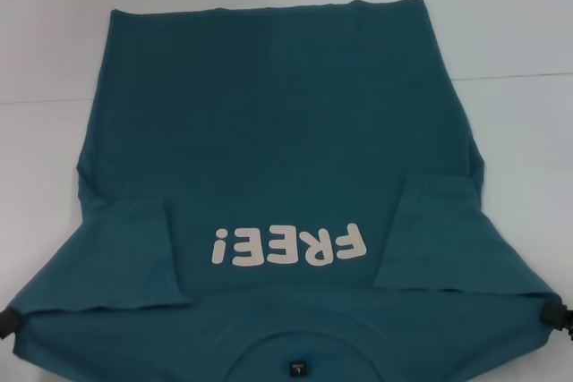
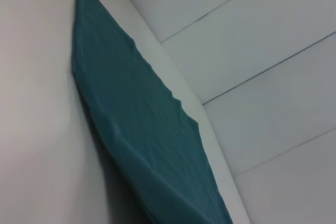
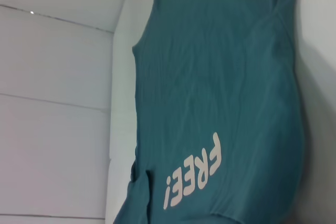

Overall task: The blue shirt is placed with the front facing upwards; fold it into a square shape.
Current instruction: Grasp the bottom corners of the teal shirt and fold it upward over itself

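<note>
We see one blue shirt [image 1: 286, 158] spread front-up across the white bench [image 1: 54, 33], collar nearest the robot, its two sleeves already turned inward over the body so the sides run straighter for squaring. The left pincer [image 1: 9, 321] and right pincer [image 1: 557, 318] each sit at a shoulder corner near the bottom of the head view, closed on the cloth, which rises taut there, probably ready to carry that edge toward the far hem.
</note>
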`<state>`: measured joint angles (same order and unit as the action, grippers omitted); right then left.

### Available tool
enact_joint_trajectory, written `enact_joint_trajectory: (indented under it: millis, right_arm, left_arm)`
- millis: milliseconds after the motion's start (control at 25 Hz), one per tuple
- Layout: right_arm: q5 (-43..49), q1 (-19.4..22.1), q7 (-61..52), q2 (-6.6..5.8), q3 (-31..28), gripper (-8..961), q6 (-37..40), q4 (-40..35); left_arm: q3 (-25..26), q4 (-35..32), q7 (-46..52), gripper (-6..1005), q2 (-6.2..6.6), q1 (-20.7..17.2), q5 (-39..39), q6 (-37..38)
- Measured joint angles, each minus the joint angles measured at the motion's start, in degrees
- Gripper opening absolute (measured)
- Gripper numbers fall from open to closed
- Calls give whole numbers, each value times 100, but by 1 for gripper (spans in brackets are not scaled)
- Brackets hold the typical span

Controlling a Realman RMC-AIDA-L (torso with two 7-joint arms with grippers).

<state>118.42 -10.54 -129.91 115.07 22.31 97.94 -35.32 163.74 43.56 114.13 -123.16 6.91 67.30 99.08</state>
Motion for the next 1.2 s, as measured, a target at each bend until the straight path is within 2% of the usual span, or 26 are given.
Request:
enact_joint_trajectory:
  millis: [120,280,640,760,1040,1200]
  right_arm:
    - [10,23,0,23,0,29,65,-10]
    - [12,11,-3,37,0,29,78,-21]
    - [-49,-326,-7,19,-23,29,-142,18]
    - [-59,-518,-8,2,-101,29,-163,24]
    - [-61,-947,10,-105,-234,29,-539,29]
    - [-56,-1217,16,-137,-222,29,-769,35]
  left_arm:
    - [17,129,42,0,-55,-90,-3,80]
    - [18,170,48,0,-64,-125,1,76]
    - [-26,136,45,0,-16,271,-51,-121]
    - [-3,109,53,-1,40,475,-52,-192]
    - [-11,-315,19,-1,304,902,-27,-665]
    - [-50,-454,0,-1,377,1173,-42,-925]
